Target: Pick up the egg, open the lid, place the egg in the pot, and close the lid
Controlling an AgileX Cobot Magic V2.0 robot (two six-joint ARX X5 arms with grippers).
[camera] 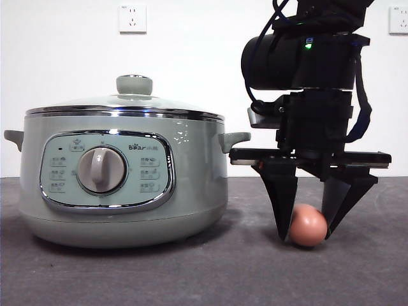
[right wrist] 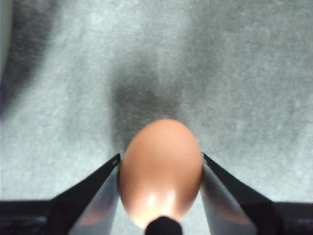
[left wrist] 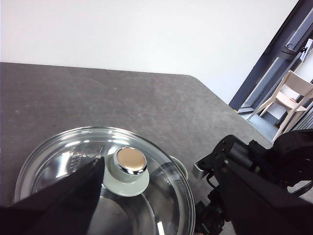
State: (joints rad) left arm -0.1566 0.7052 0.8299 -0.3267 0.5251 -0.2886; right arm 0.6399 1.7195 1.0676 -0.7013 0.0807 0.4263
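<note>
The reddish-brown egg (camera: 308,225) lies on the dark table to the right of the pale green pot (camera: 194,172). My right gripper (camera: 306,238) reaches down from above, one black jaw against each side of the egg. The right wrist view shows the egg (right wrist: 160,169) held between the gripper's (right wrist: 160,156) jaws. The glass lid (camera: 76,104) with its green knob (camera: 134,83) sits shut on the pot. My left gripper (left wrist: 161,166) hangs open above the lid (left wrist: 58,161), its jaws clear of the knob (left wrist: 131,161). It is out of the front view.
The grey table (camera: 127,274) runs in front of the pot and the egg. Two wall sockets (camera: 132,18) are on the white wall behind. In the left wrist view the right arm (left wrist: 288,156) stands beside the pot, and a chair (left wrist: 288,93) stands beyond the table's edge.
</note>
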